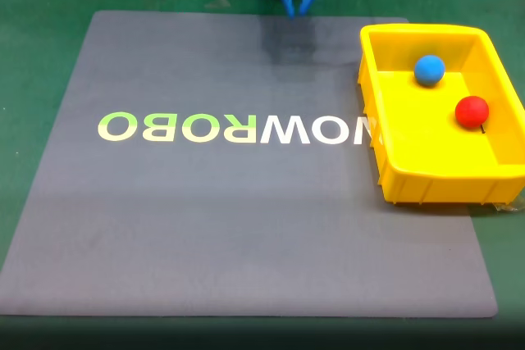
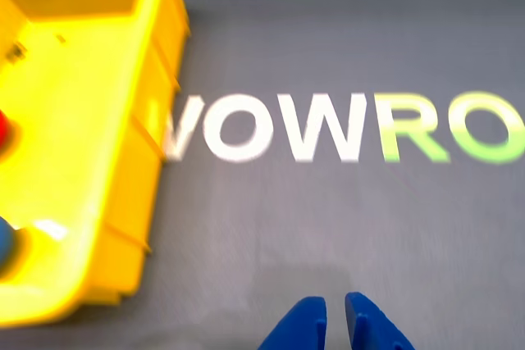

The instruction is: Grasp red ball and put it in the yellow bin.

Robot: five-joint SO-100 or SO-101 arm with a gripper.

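**Red ball lies in the yellow bin, claw empty above the mat**

Fixed view: the yellow bin (image 1: 385, 157) sits at the 3 o'clock edge of the grey mat (image 1: 205, 227), covering the end of the mirrored white-and-green lettering (image 1: 234, 128). Inside the bin, the red ball (image 1: 472, 111) rests on the floor toward 3 o'clock, close to the wall there. The blue ball (image 1: 429, 70) lies apart from it, toward 11 o'clock of the red one. The blue gripper (image 1: 297, 6) hangs at 12 o'clock of the mat, well apart from the bin, fingers pointing down and nearly together, holding nothing.

Wrist view: the gripper (image 2: 336, 317) enters at 6 o'clock; its two blue fingertips stand a narrow slit apart with only bare mat (image 2: 328, 227) between them. The bin (image 2: 123, 202) takes up the 9 o'clock side, blurred. A sliver of the red ball (image 2: 3, 130) and one of the blue ball (image 2: 5, 243) show at the frame's 9 o'clock edge, inside the bin.
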